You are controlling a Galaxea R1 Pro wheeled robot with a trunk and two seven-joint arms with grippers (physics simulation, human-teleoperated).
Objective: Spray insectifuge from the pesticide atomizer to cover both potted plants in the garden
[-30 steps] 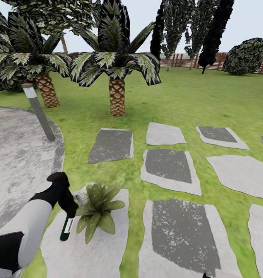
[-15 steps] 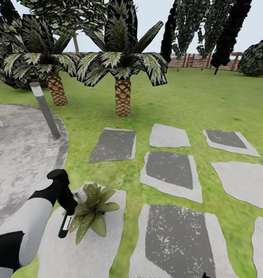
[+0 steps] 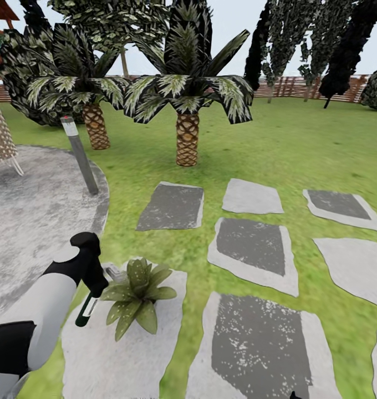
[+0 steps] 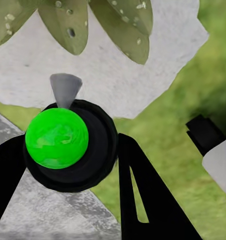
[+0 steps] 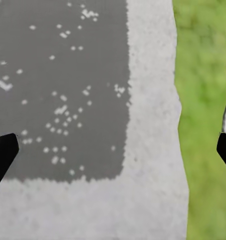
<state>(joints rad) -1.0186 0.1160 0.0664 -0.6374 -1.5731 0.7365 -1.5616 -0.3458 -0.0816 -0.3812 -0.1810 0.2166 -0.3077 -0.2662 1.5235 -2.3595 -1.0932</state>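
from the head camera the left gripper point(image 3: 94, 288) is down near the ground with its jaws clamped on the pesticide atomizer point(image 3: 85, 310), a slim dark bottle with a white label hanging tilted below the hand. it sits right beside a potted plant point(image 3: 136, 293), a low green rosette on a pale stepping stone point(image 3: 127, 354), leaves nearly touching the bottle. further off there's a grey bollard lamp point(image 3: 80, 155) at the rim of the round stone patio point(image 3: 33, 221), two palm-like plants point(image 3: 186, 100) on the lawn point(image 3: 266, 149), and a wooden fence point(image 3: 288, 86) at the back. in the left wrist view the atomizer point(image 4: 68, 145) fills the space between the black fingers point(image 4: 142, 195), bright green round end facing the camera, spotted leaves of the plant point(image 4: 98, 20) just past it over the stone. in the right wrist view the right gripper point(image 5: 113, 145) has its jaws wide apart, tips at the edges, holding nothing, over a grey stepping stone point(image 5: 152, 175) with grass point(image 5: 202, 100) alongside.
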